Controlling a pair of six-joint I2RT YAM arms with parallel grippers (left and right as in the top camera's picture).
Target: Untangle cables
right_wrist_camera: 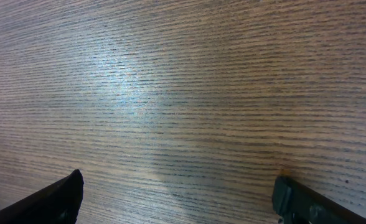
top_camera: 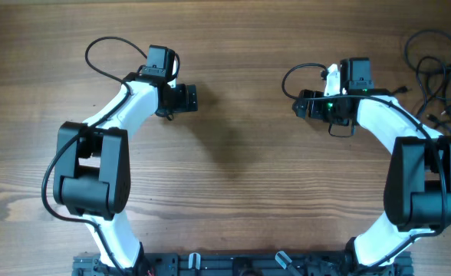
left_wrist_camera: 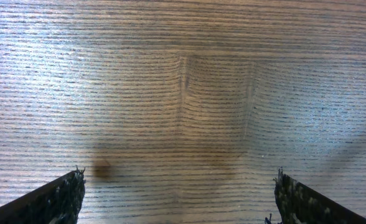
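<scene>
Lying in loose black loops at the far right corner of the bench, the cables sit just beyond the right arm, touched by neither tool. The left tool hangs over bare wood left of centre, its jaws spread wide and released. Its dark fingertips show at the bottom corners of its wrist view, with only wood grain between them. The right tool is likewise released, jaws wide apart over bare wood. Seen from overhead, the two tools point toward each other across the middle of the bench, well apart. The right one is the nearer to the cables but clear of them.
</scene>
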